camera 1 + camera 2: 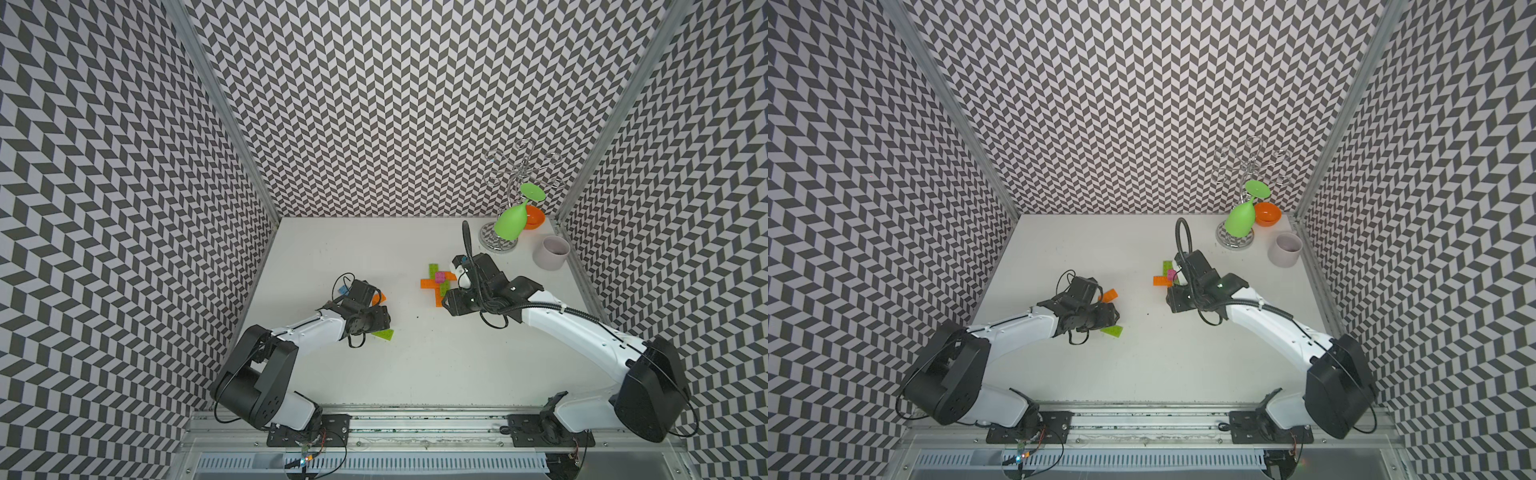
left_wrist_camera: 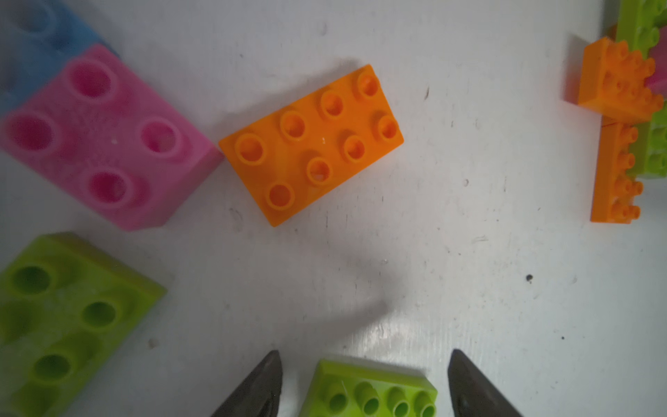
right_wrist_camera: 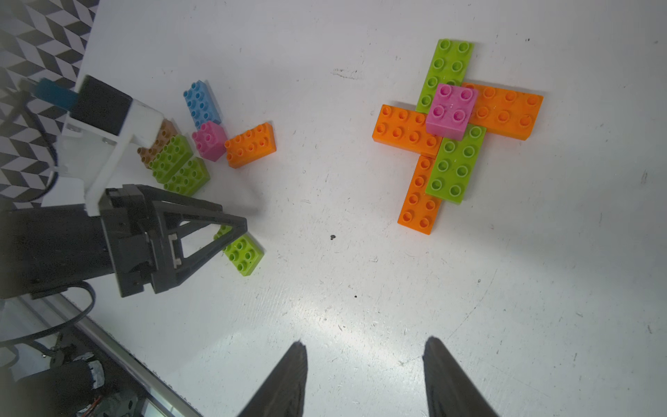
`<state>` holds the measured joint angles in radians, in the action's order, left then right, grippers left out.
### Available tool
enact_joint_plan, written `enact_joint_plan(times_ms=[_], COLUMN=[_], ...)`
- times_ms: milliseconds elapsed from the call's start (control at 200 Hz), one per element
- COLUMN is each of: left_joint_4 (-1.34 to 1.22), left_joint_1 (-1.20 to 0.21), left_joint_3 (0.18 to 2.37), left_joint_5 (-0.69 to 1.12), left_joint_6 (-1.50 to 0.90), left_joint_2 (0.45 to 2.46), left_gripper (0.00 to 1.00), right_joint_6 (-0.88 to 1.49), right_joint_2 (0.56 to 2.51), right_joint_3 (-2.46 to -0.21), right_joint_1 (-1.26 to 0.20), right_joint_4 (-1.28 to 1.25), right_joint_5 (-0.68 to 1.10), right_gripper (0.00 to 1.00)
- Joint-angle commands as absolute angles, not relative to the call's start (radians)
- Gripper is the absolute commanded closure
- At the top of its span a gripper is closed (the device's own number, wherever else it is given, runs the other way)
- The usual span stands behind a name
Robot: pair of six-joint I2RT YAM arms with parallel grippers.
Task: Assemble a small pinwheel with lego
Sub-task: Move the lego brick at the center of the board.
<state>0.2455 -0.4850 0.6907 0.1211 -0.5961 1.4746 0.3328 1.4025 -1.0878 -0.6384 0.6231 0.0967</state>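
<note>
The lego pinwheel [image 3: 451, 119] lies flat on the white table [image 3: 361, 289]: orange and lime green oblong bricks crossed, with a pink square on top. It also shows in both top views [image 1: 438, 282] [image 1: 1165, 276]. My right gripper [image 3: 366, 344] hovers beside it, open and empty. My left gripper [image 2: 365, 352] is open astride a lime green brick [image 2: 371, 390], with a gap on each side. Past it lie loose bricks: orange [image 2: 310, 144], pink [image 2: 104, 140], lime green [image 2: 65, 314] and blue [image 2: 36, 36]. A brown brick [image 3: 158, 144] is partly hidden by the left wrist.
At the back right stand a wire rack [image 1: 498, 241] with a green goblet [image 1: 509, 224] hanging from it, an orange bowl [image 1: 536, 218] and a grey cup [image 1: 550, 252]. Patterned walls enclose the table on three sides.
</note>
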Motion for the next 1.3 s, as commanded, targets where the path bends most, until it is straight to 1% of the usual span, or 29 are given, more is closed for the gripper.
enact_joint_plan(times_ms=[0, 155, 260, 411, 576, 771, 941, 1077, 1202, 1292], left_joint_4=[0.274, 0.267, 0.246, 0.226, 0.113, -0.035, -0.056, -0.031, -0.003, 0.055], left_joint_1=[-0.511, -0.552, -0.58, -0.658, -0.736, -0.754, -0.76, -0.744, -0.7, -0.666], left_joint_3=[0.703, 0.685, 0.681, 0.699, 0.705, 0.751, 0.831, 0.859, 0.838, 0.81], left_joint_5=[0.112, 0.119, 0.156, 0.177, 0.248, 0.356, 0.41, 0.369, 0.299, 0.219], left_joint_6=[-0.593, -0.611, -0.621, -0.644, -0.666, -0.666, -0.645, -0.623, -0.611, -0.601], left_joint_2=[1.489, 1.48, 1.489, 1.502, 1.548, 1.648, 1.707, 1.628, 1.48, 1.377], left_gripper=[0.27, 0.27, 0.27, 0.27, 0.28, 0.28, 0.28, 0.29, 0.29, 0.29], right_joint_6=[0.329, 0.344, 0.36, 0.397, 0.414, 0.423, 0.454, 0.453, 0.456, 0.465], right_joint_2=[1.365, 1.355, 1.339, 1.302, 1.242, 1.201, 1.166, 1.147, 1.165, 1.185], right_joint_3=[-1.101, -1.099, -1.095, -1.085, -1.019, -0.935, -0.893, -0.848, -0.82, -0.819], right_joint_1=[-0.637, -0.637, -0.635, -0.633, -0.623, -0.619, -0.619, -0.618, -0.624, -0.653], right_joint_4=[0.59, 0.596, 0.602, 0.622, 0.614, 0.604, 0.599, 0.559, 0.522, 0.491], right_joint_5=[0.055, 0.034, 0.015, -0.069, -0.118, -0.114, -0.106, -0.054, 0.028, 0.044], right_gripper=[0.47, 0.48, 0.49, 0.49, 0.49, 0.46, 0.46, 0.46, 0.46, 0.47])
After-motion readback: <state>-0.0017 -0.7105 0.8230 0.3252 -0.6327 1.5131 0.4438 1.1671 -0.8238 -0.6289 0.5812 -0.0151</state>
